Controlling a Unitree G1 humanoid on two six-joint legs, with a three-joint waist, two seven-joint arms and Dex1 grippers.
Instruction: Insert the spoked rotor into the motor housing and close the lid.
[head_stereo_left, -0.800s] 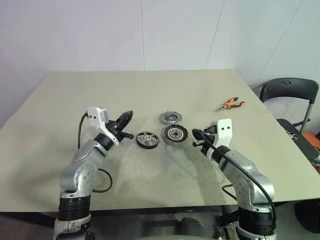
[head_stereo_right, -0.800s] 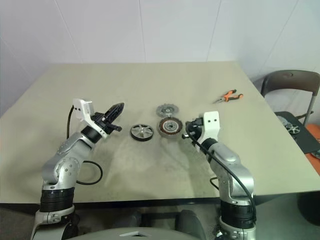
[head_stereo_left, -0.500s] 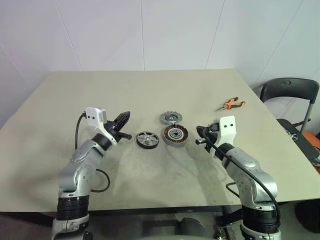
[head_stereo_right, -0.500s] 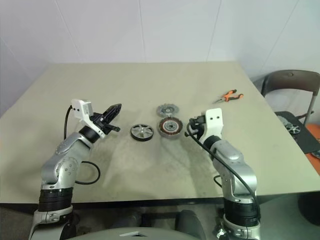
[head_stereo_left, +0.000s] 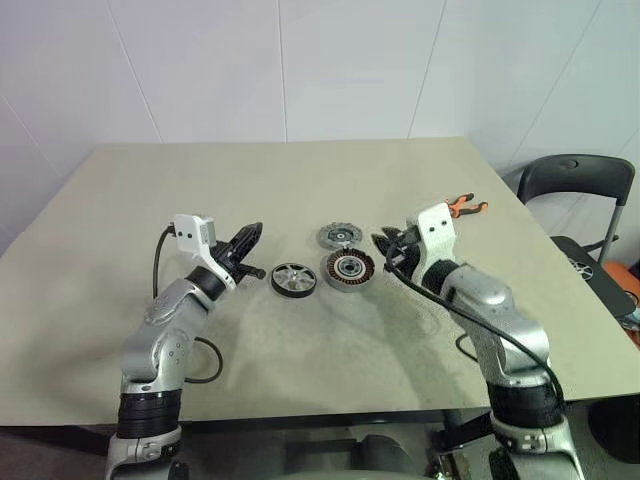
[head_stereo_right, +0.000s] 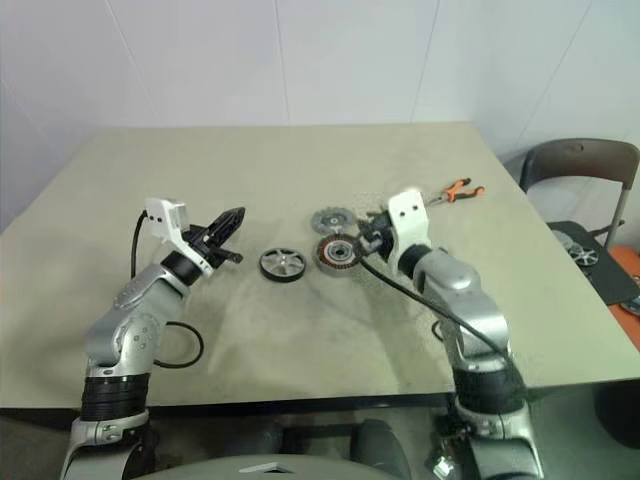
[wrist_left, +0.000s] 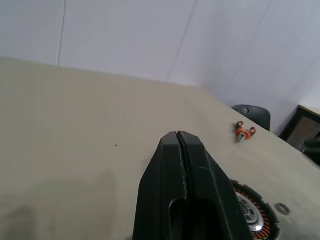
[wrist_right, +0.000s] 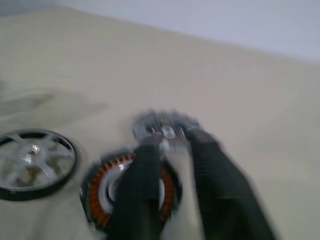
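Left eye view showed the spoked rotor (head_stereo_left: 294, 279) flat on the table (head_stereo_left: 300, 190), touching nothing, just left of the motor housing (head_stereo_left: 349, 269), with the lid (head_stereo_left: 340, 236) behind. The left gripper (head_stereo_left: 252, 237) hovered pinched tight, empty. Right wrist view caught the right gripper (wrist_right: 172, 142) parted, empty, above housing and lid. Best approach, I'd say: pinch the rotor's rim, keep it level, centre it over the windings.

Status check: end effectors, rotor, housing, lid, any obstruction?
Left end effector shut, empty. Right end effector open, over motor housing. Spoked rotor and lid on table, untouched. Nothing in the way.
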